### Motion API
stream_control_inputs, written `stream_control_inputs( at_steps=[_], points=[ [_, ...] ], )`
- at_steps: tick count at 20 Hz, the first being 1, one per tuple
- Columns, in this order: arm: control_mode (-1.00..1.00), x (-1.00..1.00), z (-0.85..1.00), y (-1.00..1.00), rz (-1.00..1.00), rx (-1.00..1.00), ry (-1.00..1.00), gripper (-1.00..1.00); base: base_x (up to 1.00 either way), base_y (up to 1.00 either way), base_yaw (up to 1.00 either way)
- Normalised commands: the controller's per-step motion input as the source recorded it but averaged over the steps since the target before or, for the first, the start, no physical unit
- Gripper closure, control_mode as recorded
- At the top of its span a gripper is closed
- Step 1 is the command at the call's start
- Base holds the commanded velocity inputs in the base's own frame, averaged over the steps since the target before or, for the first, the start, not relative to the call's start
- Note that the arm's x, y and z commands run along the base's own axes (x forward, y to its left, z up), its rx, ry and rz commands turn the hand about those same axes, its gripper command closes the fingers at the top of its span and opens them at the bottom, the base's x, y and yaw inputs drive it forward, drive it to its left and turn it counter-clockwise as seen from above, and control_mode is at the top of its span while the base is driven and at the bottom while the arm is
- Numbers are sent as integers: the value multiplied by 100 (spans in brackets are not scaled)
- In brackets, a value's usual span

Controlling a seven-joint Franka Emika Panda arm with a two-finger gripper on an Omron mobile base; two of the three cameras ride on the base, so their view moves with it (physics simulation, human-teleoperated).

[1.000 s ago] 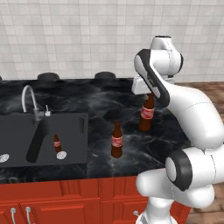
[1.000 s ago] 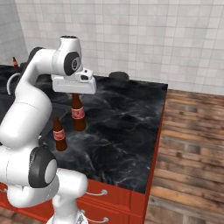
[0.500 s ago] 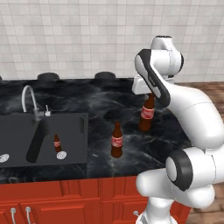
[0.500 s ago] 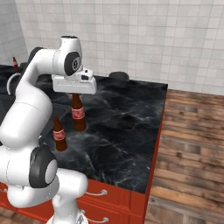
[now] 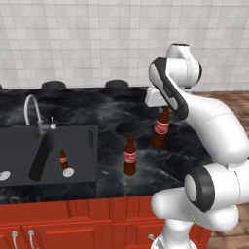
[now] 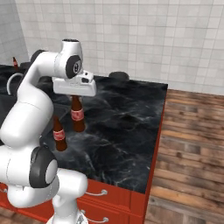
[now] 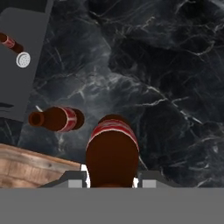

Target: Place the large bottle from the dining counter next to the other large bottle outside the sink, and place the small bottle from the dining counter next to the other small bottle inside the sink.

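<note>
Honestly can't read the red labels. End effector (image 5: pixel 162 108) clamped on large bottle (image 5: pixel 160 128) neck, upright just right of other large bottle (image 5: pixel 129 156), beside sink (image 5: pixel 29 151).

Two base views from behind, left and right, sharing the black counter (image 5: pixel 107 112), hand view straight down, close

Rendered scene under even, diffuse light with no single evident source; you see bright wall tiles (image 5: pixel 97 44) and a dark counter (image 6: pixel 127 127) whose white veins stay legible; soft shadows sit close beneath the bottles (image 5: pixel 129 156); no glare on the arm; all views are slightly soft and low in resolution; no edge distortion is noticeable.
</note>
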Motion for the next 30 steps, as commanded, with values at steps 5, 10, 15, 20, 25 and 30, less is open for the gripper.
stream_control_inputs(
  at_steps=[5,10,15,20,25,30],
  points=[
    [-100,21,-54,30,-1,2,-14,100,0,0,0],
    [-100,2,-60,20,-2,-1,-4,100,0,0,0],
    [-100,-4,-39,0,-1,-3,0,100,0,0,0],
    [-100,1,-2,0,0,0,6,100,0,0,0],
    [-100,8,-13,0,0,0,12,100,0,0,0],
    [-100,2,-39,0,0,0,13,100,0,0,0]
  ],
)
